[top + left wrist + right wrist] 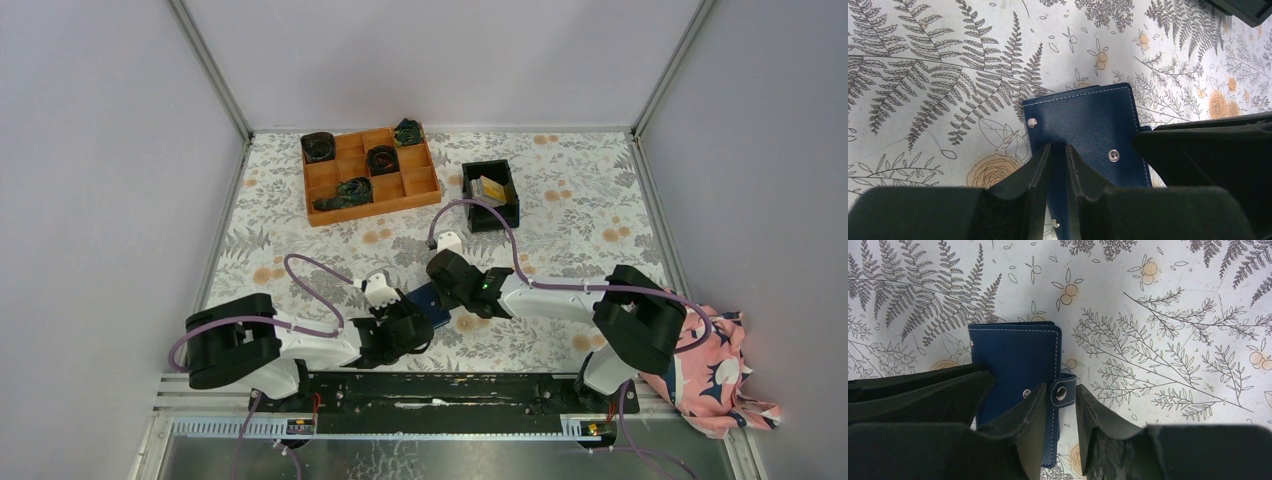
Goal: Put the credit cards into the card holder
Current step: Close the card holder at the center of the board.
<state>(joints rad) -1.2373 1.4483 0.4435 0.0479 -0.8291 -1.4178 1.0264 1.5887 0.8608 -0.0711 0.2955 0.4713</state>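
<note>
Left fingers [1033, 175] over card holder [1088, 120] face (narrow gap); right fingers [1034, 410] flank snap tab [1063, 391], grip unclear.

Plain grey walls [420, 60] enclose a table [580, 200] covered in fern-and-flower print, evenly lit.

The left pincer [413, 318] and right pincer [447, 283] meet at the navy card holder [430, 300], by the middle of the tabletop's [580, 200] near edge.

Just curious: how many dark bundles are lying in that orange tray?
4 bundles in the tray: one in the back left corner, one at the back right, one in the middle, one front left. None looks hidden.
</note>
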